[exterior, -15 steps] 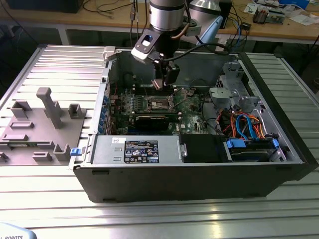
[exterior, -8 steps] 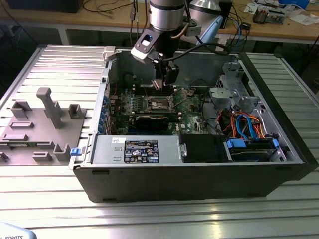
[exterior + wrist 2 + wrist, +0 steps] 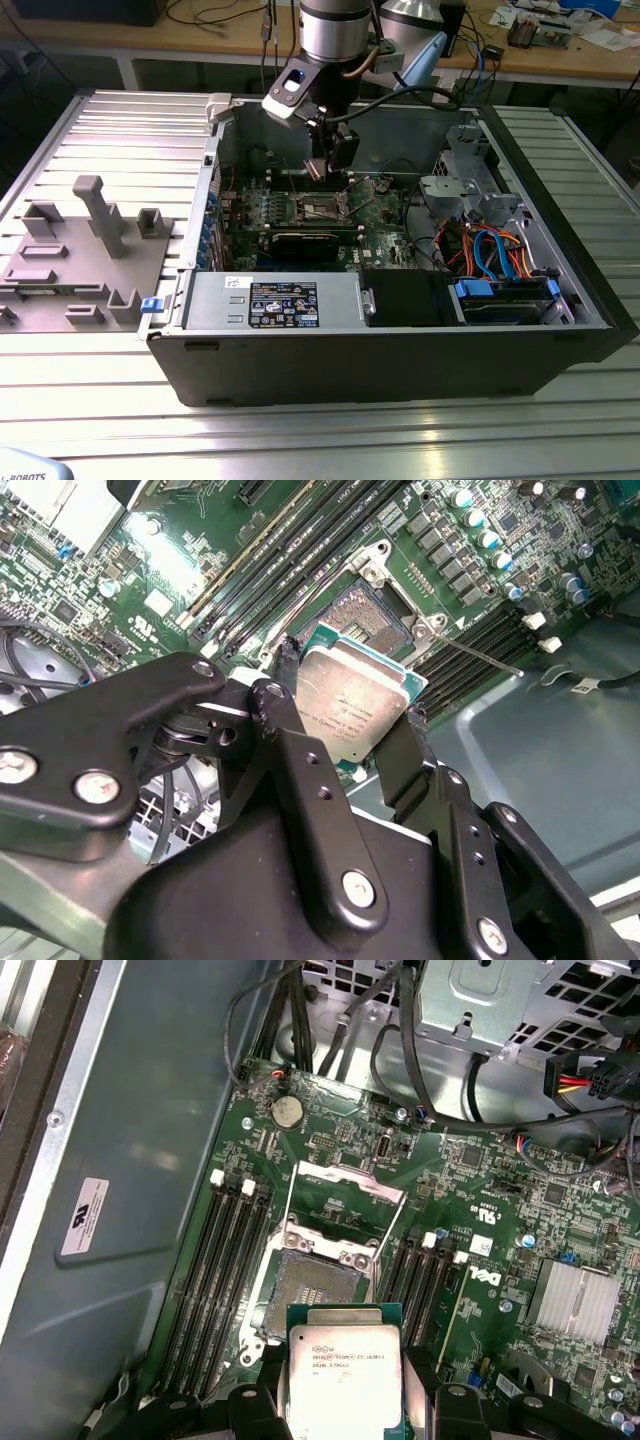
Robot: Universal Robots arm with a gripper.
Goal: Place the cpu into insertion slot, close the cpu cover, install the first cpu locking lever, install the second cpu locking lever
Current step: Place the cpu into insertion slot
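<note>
Hand (image 3: 350, 695) of the robot arm clamps its two black fingers (image 3: 288, 695) on opposite edges of the cpu (image 3: 345, 1375), holding the silvery chip above the green motherboard (image 3: 470, 1190), close to the insertion slot (image 3: 305, 1290) but not seated in it. The socket's dark centre lies bare, and the cpu cover (image 3: 350, 1182) is swung open on the side away from the chip. A thin metal lever (image 3: 480, 655) juts out beside the socket.

The work takes place inside an open computer case (image 3: 350, 350) lying on a ribbed aluminium counter (image 3: 400, 430). On the exterior view's left, a grey fixture block (image 3: 80, 260) with upright posts sits on the same counter, right beside the case. Behind it runs a second, wooden counter (image 3: 560, 60) strewn with cables and small parts.

Long black memory slots (image 3: 225, 1260) flank the socket on both sides. A coin battery (image 3: 287, 1111) sits beyond the open cover, and a finned heat sink (image 3: 578, 1302) stands farther across the board. Black cables (image 3: 400, 1070) drape from a metal drive cage (image 3: 480, 1000) over the board's far edge. In the exterior view, orange and blue cables (image 3: 490, 250) crowd the case's right end, and a labelled power supply (image 3: 270, 300) lines the near wall.
</note>
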